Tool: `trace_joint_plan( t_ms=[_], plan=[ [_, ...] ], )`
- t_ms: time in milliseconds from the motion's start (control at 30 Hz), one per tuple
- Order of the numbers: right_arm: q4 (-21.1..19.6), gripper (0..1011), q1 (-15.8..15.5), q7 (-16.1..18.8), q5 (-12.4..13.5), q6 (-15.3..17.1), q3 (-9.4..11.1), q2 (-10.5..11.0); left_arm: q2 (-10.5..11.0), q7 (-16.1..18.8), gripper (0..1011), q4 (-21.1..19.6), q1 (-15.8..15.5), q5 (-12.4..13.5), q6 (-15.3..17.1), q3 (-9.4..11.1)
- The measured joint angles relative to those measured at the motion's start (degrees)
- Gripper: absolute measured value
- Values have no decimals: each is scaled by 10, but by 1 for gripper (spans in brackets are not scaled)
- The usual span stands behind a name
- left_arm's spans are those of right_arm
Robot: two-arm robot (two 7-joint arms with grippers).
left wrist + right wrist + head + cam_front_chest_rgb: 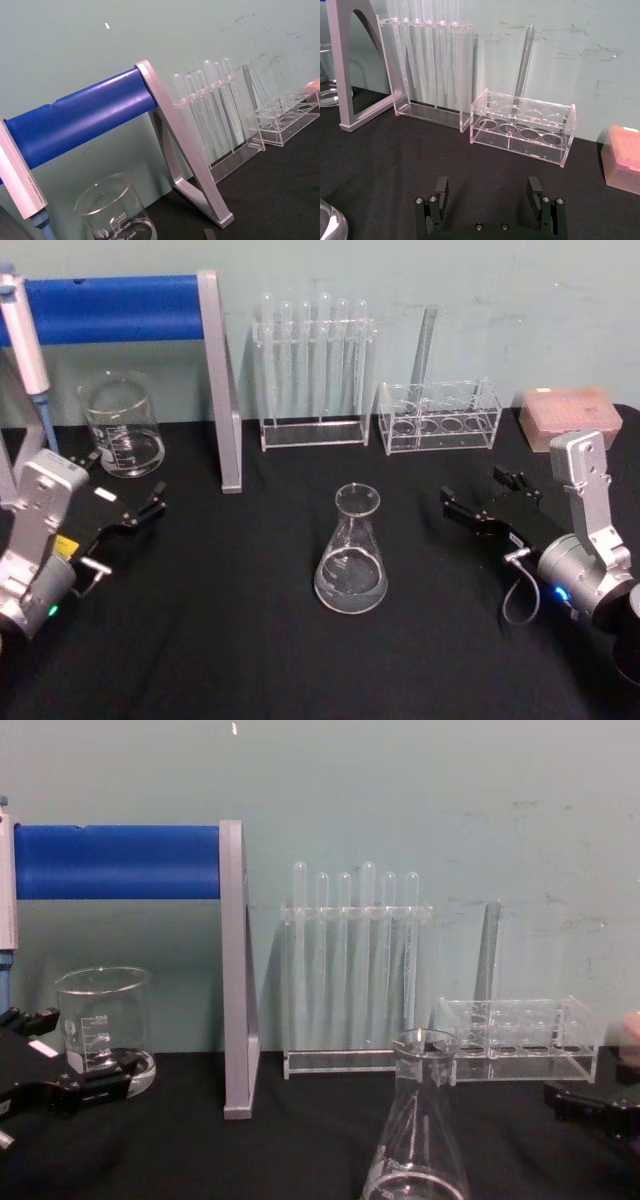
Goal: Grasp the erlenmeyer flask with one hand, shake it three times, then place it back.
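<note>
The erlenmeyer flask [352,552] stands upright on the black table, midway between my two arms, with nothing touching it. In the chest view the erlenmeyer flask [418,1140] rises close in front, and its base edge [329,224] shows in the right wrist view. My right gripper [490,496] rests low to the flask's right, a hand's width away, and is open. Its two fingers [441,189] stand far apart with bare table between them. My left gripper [125,482] is open at the far left, near the beaker.
A glass beaker [122,426] stands at the back left beside a grey stand with a blue bar [110,308]. Behind the flask are a tall test-tube rack [313,375] and a low clear rack [440,418] holding one tube. A pink box [570,415] sits back right.
</note>
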Motion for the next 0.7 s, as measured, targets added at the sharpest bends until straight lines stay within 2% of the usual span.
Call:
trace_joint_plan(
  t_ms=[700],
  plan=[
    [0, 1000, 0, 0, 1, 0, -1, 1, 0, 0, 1001, 0, 0, 0, 0, 0]
  ],
)
